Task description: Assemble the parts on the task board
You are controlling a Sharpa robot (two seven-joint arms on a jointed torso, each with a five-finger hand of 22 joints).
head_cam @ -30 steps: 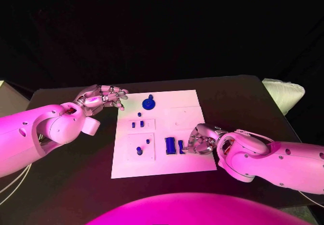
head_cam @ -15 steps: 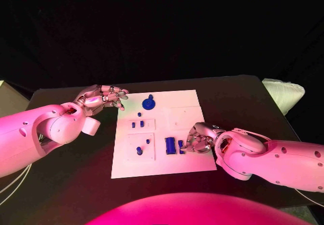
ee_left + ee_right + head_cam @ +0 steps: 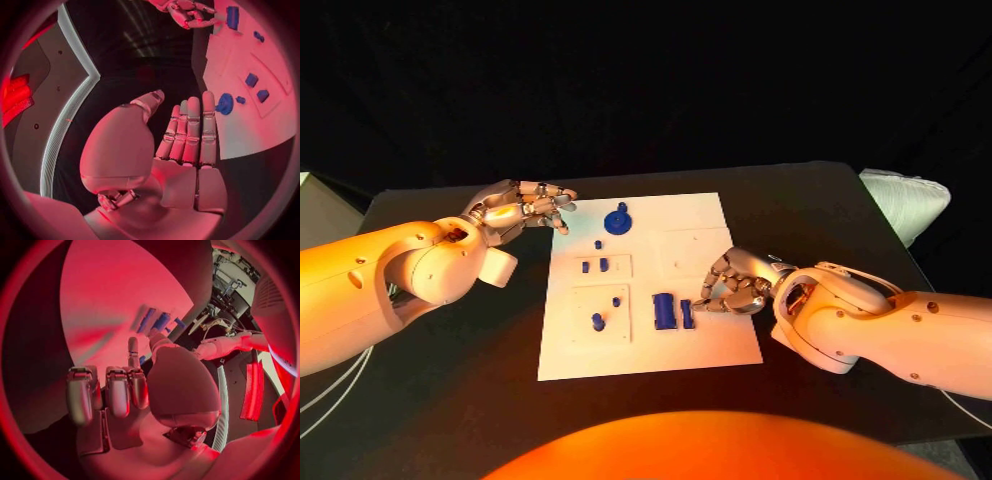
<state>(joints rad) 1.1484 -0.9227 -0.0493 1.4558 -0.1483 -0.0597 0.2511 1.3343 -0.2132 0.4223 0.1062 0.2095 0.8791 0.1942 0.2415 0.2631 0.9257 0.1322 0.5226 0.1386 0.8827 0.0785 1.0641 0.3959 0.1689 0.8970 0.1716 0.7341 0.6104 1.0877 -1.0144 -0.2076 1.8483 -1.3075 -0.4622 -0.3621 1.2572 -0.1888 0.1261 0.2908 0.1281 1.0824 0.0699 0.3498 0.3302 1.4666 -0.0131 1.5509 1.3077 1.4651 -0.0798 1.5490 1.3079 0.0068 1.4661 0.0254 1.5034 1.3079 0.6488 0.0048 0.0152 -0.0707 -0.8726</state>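
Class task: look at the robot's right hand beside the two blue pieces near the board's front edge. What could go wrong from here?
1. The right robot hand hovers close to the two blue pieces; its curled fingers could knock them aside.
2. A push might slide the task board, since nothing visibly holds it; the left robot hand sits off its far corner.

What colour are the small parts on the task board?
Blue parts, clearest in the head view.

1 white task board (image 3: 689,345) on 1 black table (image 3: 473,330); 8 blue parts on the board: 1 round piece (image 3: 619,217), 2 long blocks (image 3: 665,310), 5 small pieces (image 3: 597,321); 2 white arms, 2 silver hands
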